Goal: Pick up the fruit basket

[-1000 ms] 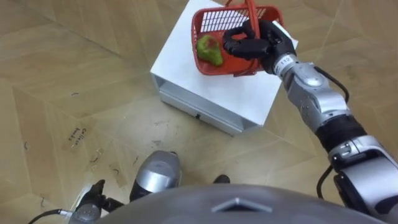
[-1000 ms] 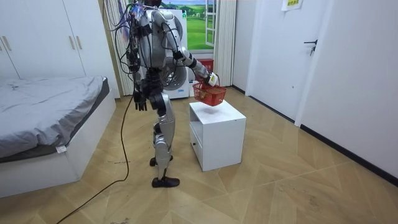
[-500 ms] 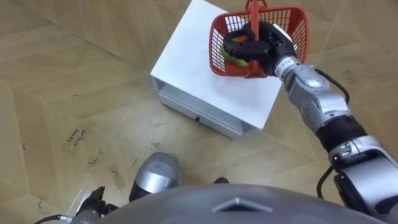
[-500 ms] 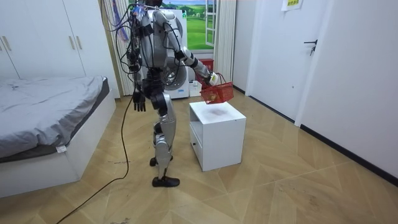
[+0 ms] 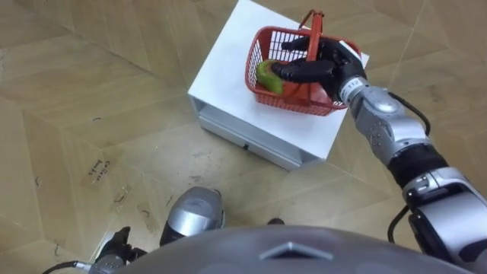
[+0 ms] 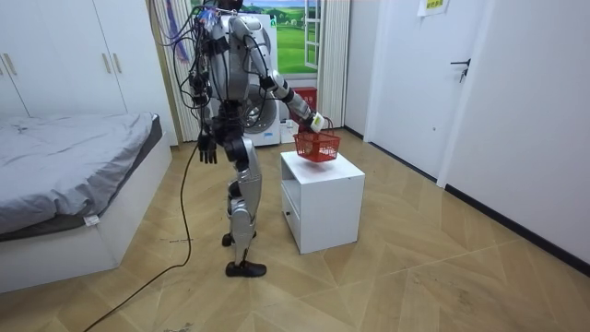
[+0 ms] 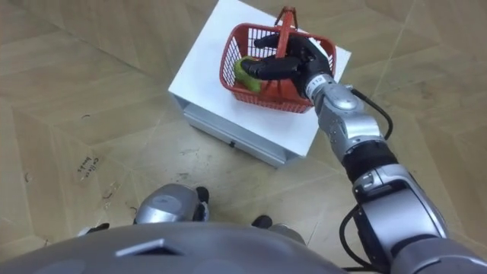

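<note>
- One hand does the work: the right hand point(image 5: 316, 65) curls round the handle point(image 5: 313, 23) of the basket point(image 5: 281, 97), which hangs low over the surface's point(image 5: 228, 91) far right corner, fruit point(image 5: 268, 76) inside.
- Risk: a swinging or tilting basket could spill the fruit or clip the surface's edge.
- Room: open floor point(image 5: 91, 91) lies around the surface; the left hand point(image 6: 205, 146) hangs by the hip.
</note>
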Controlling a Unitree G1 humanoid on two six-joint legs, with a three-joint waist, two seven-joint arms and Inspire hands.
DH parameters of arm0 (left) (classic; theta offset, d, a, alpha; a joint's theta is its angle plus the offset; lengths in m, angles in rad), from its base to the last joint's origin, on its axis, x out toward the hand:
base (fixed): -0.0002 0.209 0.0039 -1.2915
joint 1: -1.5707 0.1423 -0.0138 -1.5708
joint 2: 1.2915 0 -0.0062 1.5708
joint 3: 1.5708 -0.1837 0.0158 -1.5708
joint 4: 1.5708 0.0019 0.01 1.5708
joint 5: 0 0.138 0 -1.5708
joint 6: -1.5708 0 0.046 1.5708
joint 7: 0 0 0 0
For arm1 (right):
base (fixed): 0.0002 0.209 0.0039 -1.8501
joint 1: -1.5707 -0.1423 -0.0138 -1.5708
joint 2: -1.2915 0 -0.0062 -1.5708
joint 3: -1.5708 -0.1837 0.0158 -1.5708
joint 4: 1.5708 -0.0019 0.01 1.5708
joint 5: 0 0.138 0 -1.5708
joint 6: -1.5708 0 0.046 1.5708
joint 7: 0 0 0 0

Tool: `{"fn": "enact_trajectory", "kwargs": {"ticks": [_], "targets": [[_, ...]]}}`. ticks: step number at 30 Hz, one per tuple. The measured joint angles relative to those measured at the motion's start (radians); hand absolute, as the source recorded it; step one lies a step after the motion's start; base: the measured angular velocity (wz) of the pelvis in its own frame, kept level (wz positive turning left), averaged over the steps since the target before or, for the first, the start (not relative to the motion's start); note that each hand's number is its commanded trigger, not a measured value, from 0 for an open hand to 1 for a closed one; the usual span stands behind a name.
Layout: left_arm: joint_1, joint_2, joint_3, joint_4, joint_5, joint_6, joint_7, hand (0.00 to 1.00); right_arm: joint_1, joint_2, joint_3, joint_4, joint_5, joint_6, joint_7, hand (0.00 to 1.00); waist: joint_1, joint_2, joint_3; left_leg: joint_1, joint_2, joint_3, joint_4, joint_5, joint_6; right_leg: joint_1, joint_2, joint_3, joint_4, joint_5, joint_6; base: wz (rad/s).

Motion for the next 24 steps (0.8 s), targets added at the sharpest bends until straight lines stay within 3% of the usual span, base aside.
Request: {"fn": "enact_trajectory", "kwargs": {"ticks": [8,24], "targets": [[0.0,-0.008,0.0,0.003,0.0,0.0,0.005,0.0,0.0,-0.001,-0.005,0.007,0.033,0.0,-0.014,0.0,-0.001,0.009,-0.0025,0.002,0.0,-0.001,-0.001,0.0,0.0,0.001,-0.001,-0.009,0.001,-0.001,0.001,0.0],[0.004,-0.014,-0.031,0.003,0.0,0.001,0.005,0.0,0.014,-0.001,-0.003,0.04,0.04,0.0,-0.01,0.0,-0.002,0.007,-0.0028,0.004,0.0,0.003,-0.001,0.0,0.0,0.003,-0.001,-0.009,0.001,-0.001,0.001,0.0]]}}
